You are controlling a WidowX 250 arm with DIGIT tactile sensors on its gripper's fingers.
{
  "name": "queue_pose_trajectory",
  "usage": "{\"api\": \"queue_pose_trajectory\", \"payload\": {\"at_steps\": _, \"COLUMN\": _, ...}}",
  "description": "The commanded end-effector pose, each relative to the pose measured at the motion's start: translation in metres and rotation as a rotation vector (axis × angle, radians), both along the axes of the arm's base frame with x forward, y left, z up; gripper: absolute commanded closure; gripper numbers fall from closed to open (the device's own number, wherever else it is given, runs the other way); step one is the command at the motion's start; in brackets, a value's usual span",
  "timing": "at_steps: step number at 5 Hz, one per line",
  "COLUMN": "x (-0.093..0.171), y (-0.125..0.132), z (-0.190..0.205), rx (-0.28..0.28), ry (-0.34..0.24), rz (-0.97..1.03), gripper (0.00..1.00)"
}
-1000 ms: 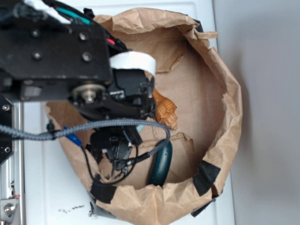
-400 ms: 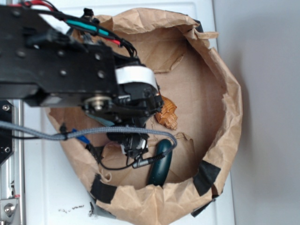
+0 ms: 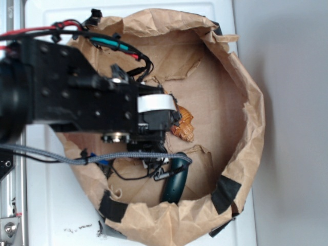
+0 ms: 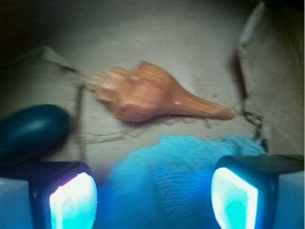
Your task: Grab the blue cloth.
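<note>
Fingers (image 4: 236, 195) stand spread either side of the blue cloth (image 4: 167, 176), the gripper (image 4: 155, 193) so placed to pinch it, clear of the shell (image 4: 147, 98).

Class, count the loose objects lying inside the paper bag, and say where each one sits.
3. The blue cloth lies between the claw's fingers; the seashell is just beyond it; the dark green oblong is at the left. The arm may hide others.
</note>
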State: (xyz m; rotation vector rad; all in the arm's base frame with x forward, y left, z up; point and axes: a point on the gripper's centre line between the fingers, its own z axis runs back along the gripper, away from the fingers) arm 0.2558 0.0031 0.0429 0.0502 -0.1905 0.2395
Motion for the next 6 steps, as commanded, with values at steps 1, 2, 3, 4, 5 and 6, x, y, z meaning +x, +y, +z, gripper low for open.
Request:
{"api": "queue_pose_trajectory", "payload": {"at_steps": 1, "x": 0.005, "y": 0.003, "z": -0.011, "rx": 0.042, "ry": 0.046, "rz": 0.109, "gripper": 0.00}}
{"api": "queue_pose_trajectory", "payload": {"at_steps": 2, "x": 0.003, "y": -0.002, "z": -0.021, "rx": 0.053, "ry": 0.084, "rz": 0.206, "gripper": 0.00}}
{"api": "queue_pose_trajectory", "payload": {"at_steps": 3, "x": -0.003, "y": -0.008, "z": -0.031, "rx": 0.058, "ry": 0.101, "rz": 0.262, "gripper": 0.00}}
{"api": "queue_pose_trajectory", "payload": {"at_steps": 4, "x": -0.006, "y": -0.014, "z": -0.040, "rx": 0.064, "ry": 0.081, "rz": 0.270, "gripper": 0.00}}
{"api": "queue_pose_trajectory", "payload": {"at_steps": 5, "x": -0.001, "y": -0.017, "z": -0.041, "rx": 0.058, "ry": 0.075, "rz": 0.273, "gripper": 0.00}}
{"api": "queue_pose_trajectory", "payload": {"at_steps": 6, "x": 0.001, "y": -0.017, "z": -0.041, "rx": 0.062, "ry": 0.079, "rz": 0.269, "gripper": 0.00}}
